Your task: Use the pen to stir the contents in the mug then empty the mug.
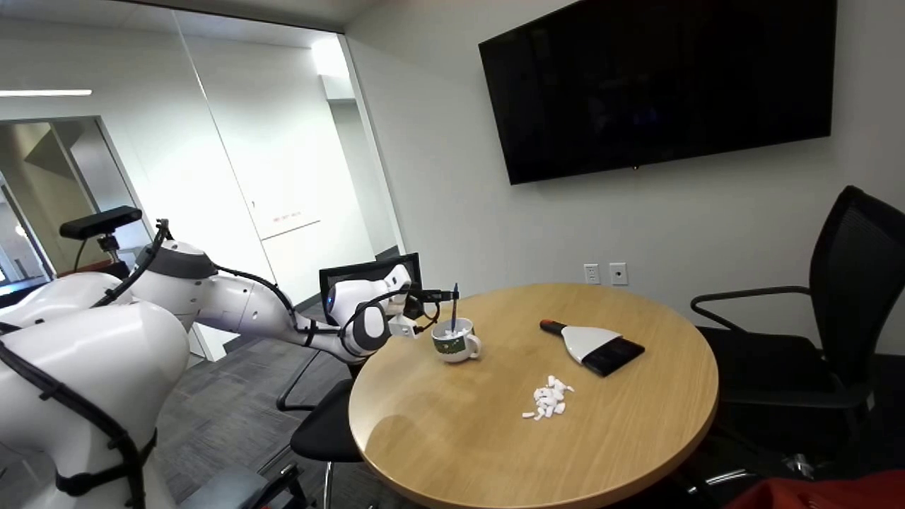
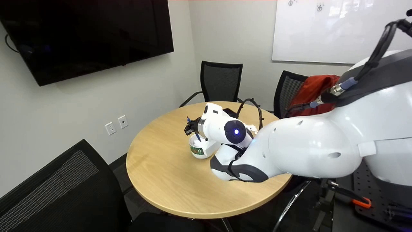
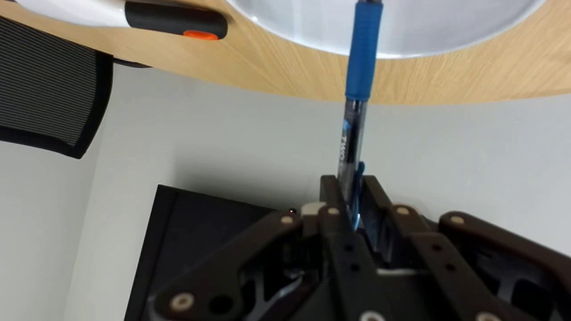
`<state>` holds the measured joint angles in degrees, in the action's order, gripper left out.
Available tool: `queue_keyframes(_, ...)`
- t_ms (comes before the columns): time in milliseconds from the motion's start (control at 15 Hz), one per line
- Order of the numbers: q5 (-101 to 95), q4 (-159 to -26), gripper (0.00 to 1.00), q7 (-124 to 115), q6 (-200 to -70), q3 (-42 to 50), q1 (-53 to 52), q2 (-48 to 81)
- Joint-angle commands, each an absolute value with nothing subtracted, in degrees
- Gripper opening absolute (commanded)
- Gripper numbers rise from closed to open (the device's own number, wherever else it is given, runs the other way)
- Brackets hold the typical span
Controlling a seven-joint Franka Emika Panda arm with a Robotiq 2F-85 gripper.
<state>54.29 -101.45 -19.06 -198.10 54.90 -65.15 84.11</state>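
Smooth white arm (image 1: 244,307) is curving over wood-grained table (image 1: 452,431), dark gripper (image 3: 350,182) pinching slim blue pen (image 3: 360,67). Its lower end is sitting inside squat glossy mug (image 1: 450,349) holding white bits (image 1: 462,332).

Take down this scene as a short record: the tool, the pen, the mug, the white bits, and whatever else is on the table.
Tool: closed on the pen
Pen: nearly upright, lower end inside the mug
Mug: upright on the table, not yet emptied
White bits inside: some showing at the opening
White bits outside: loose pile on the table, apart from the mug
Brush: lying on the table, black handle marked with orange
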Motion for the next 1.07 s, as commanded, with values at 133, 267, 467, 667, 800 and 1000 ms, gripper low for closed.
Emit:
queue_keyframes(133,56.6,-104.7,0.04,-16.6,-198.1,55.4,-66.3,81.5)
queue_keyframes(267,53.9,-105.6,0.04,-19.4,-198.1,55.6,-65.5,79.2)
queue_keyframes(467,51.0,-105.7,0.04,-20.9,-198.1,55.6,-64.2,75.1)
queue_keyframes(667,38.3,-103.0,0.04,-22.9,-198.1,51.9,-60.3,66.1)
queue_keyframes(800,28.6,-102.5,0.04,-23.7,-198.1,48.9,-58.1,60.5)
queue_keyframes(1000,20.1,-104.4,0.04,-16.5,-198.1,39.1,-52.5,50.8)
